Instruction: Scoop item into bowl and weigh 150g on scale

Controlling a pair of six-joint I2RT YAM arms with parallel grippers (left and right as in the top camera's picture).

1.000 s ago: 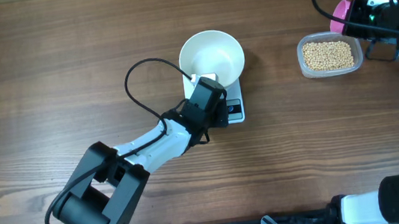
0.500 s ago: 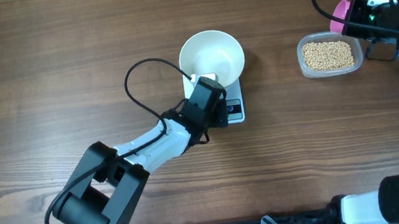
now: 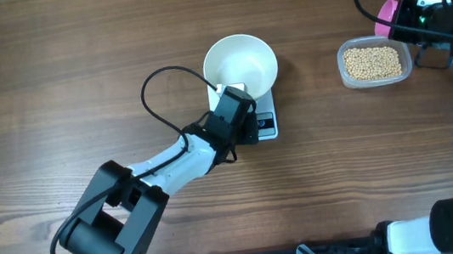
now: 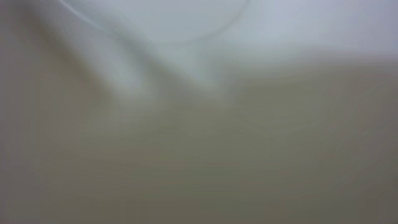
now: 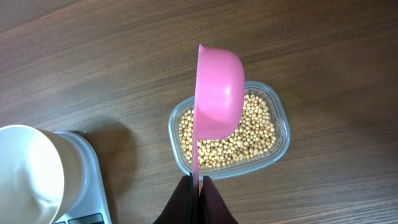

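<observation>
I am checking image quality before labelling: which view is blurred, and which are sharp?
Left wrist: wholly out of focus, only pale smears. Right wrist: sharp; beans and scoop are crisp. Overhead: sharp, evenly lit; the bowl has a clear edge.

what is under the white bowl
The bowl sits on the white scale. Only the scale's near end with its dark panel shows, partly covered by the left gripper; the platform beneath the bowl is hidden.
</observation>
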